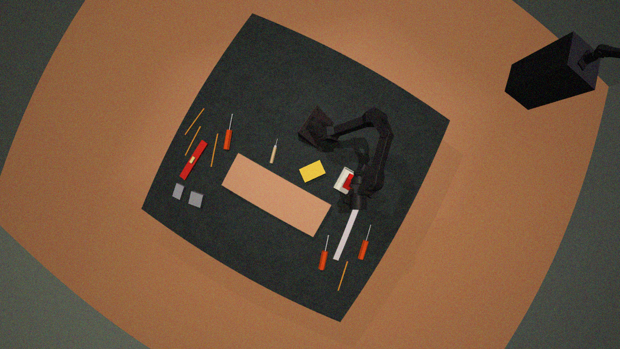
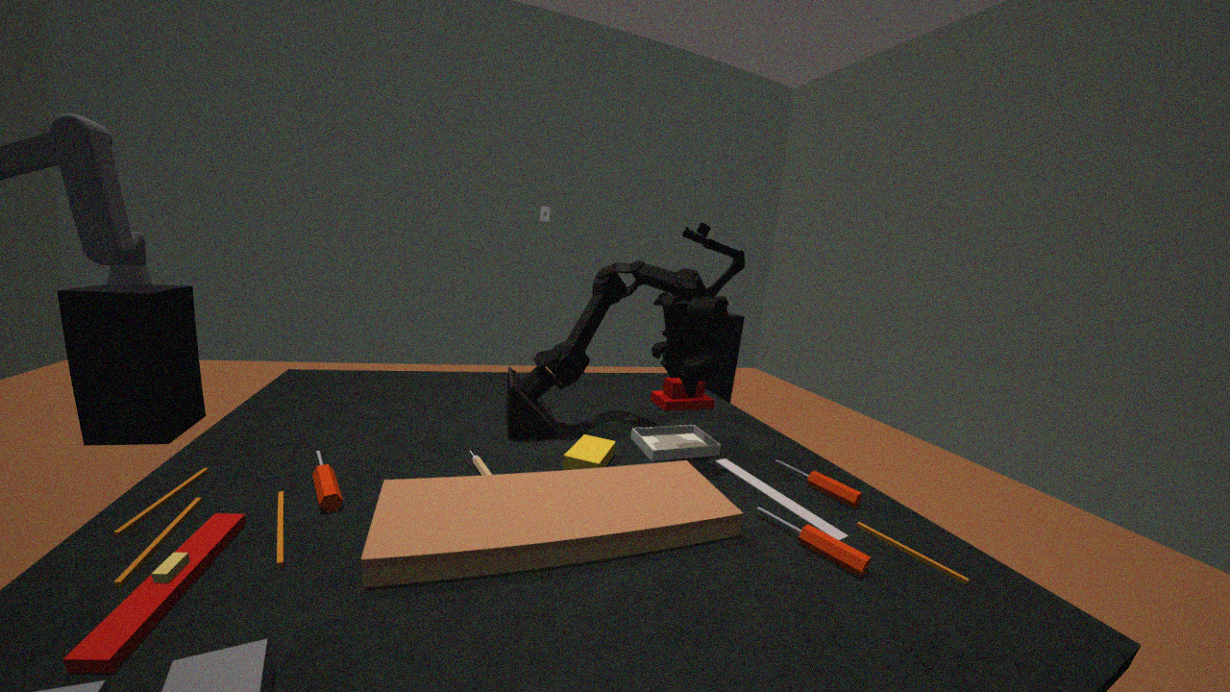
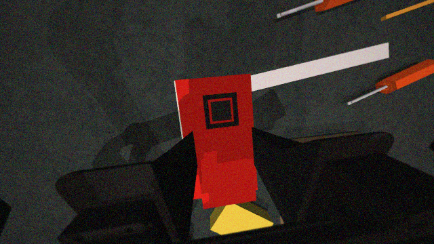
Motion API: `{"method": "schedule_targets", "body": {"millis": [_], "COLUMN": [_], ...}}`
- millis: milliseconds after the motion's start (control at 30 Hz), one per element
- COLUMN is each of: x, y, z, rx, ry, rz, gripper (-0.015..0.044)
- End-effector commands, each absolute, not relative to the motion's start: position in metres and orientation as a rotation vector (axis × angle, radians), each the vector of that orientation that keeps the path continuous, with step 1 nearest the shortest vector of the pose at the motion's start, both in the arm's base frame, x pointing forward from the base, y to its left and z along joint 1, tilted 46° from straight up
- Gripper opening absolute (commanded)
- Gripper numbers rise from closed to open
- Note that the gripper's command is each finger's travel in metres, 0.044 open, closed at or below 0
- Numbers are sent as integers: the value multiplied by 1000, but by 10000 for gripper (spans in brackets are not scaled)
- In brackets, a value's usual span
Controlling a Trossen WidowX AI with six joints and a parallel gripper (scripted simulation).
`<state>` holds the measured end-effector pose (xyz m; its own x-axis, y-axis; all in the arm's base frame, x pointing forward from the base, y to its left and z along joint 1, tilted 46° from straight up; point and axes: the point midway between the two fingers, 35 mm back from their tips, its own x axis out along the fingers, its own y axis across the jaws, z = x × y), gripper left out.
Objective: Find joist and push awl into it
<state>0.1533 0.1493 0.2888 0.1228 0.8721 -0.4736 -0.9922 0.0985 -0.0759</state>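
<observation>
Seen from above, the worktop [image 1: 268,277] [image 2: 602,636] stands as a diamond, with upper, right, lower and left corners. The fingers [image 1: 356,181] [image 2: 692,371] grip the red stud finder [image 1: 347,182] [image 2: 679,400] [image 3: 220,144], holding it raised over the tray [image 1: 338,187] [image 2: 675,453] [image 3: 178,110], towards the lower-right edge. The tray is mostly hidden beneath it in the wrist view.

The panel [image 1: 277,195] [image 2: 550,511] runs roughly along the lower-left edge, set in from it. The awl [image 1: 272,153] [image 2: 481,465] lies on the worktop near the panel's side away from that edge, its tip pointing towards the upper corner. A yellow block [image 1: 312,170] [image 2: 589,449] [image 3: 241,220] rests between the awl and the tray.

Near the lower-right edge, a white strip [image 1: 346,234] [image 2: 778,497] [image 3: 320,66] lies between two orange screwdrivers [image 1: 322,260] [image 2: 834,549] [image 3: 407,76]. One pencil [image 1: 342,276] [image 2: 913,551] is nearer the lower corner. A red level [image 1: 193,159] [image 2: 159,593] lies near the upper-left edge, and two grey blocks [image 1: 195,199] [image 2: 219,669] sit near the left corner.
</observation>
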Motion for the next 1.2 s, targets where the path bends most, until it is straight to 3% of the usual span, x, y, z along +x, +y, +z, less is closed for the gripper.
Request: {"method": "schedule_targets", "body": {"millis": [0, 1167], "x": [153, 161], "y": [151, 178], "z": [284, 255], "rx": [-424, -438], "ry": [352, 360], "rz": [1419, 1421], "gripper": [0, 0]}}
